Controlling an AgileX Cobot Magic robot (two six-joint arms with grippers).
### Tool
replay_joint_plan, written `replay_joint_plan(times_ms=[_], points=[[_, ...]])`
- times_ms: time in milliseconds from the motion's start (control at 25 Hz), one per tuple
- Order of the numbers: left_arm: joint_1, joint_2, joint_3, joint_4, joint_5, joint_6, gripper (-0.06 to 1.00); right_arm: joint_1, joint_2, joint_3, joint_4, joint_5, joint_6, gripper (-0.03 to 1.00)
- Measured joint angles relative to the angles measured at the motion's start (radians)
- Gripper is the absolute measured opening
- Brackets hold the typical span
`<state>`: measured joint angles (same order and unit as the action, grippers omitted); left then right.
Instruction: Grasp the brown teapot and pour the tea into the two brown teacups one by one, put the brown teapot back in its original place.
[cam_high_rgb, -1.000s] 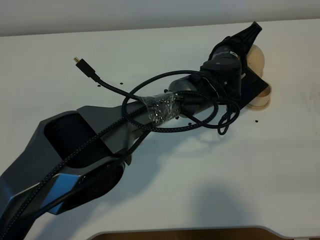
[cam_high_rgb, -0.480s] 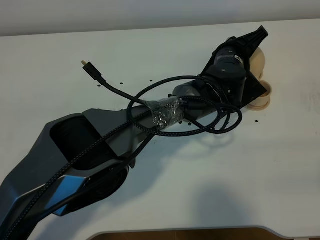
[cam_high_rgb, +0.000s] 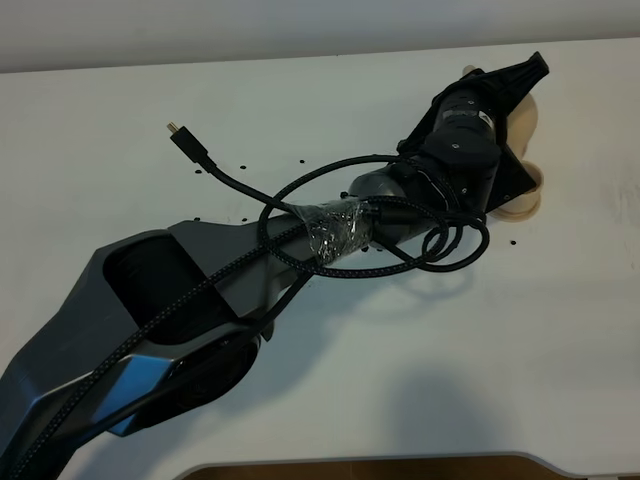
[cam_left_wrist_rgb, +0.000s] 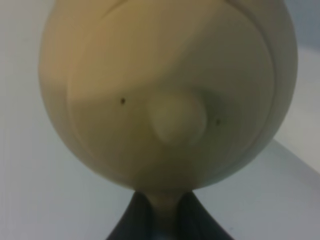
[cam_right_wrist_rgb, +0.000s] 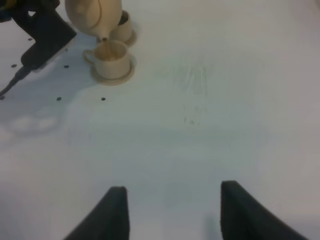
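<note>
Left gripper (cam_left_wrist_rgb: 161, 222) pinches the brown teapot (cam_right_wrist_rgb: 93, 14) by its loop handle. Pot is tilted, spout over the near teacup (cam_right_wrist_rgb: 111, 55). Far teacup (cam_right_wrist_rgb: 123, 25) sits just behind; fill unclear. Right gripper (cam_right_wrist_rgb: 172, 202) spread, idle. Judged: mid-pour; returning the pot remains.

No legible text, label, brand, number or sign in any view.
</note>
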<state>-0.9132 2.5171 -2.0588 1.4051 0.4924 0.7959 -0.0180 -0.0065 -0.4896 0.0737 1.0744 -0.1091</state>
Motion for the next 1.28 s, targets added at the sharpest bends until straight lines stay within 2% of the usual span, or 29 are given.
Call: replay_joint_plan(times_ms=[920, 1280], points=[[-0.003, 0.0, 0.0, 0.123, 0.003, 0.0, 0.13, 0.0, 0.0, 0.0, 0.0, 0.0, 0.0, 0.41], [-0.003, 0.0, 0.0, 0.138, -0.004, 0.012, 0.13, 0.0, 0.0, 0.0, 0.0, 0.0, 0.0, 0.41]])
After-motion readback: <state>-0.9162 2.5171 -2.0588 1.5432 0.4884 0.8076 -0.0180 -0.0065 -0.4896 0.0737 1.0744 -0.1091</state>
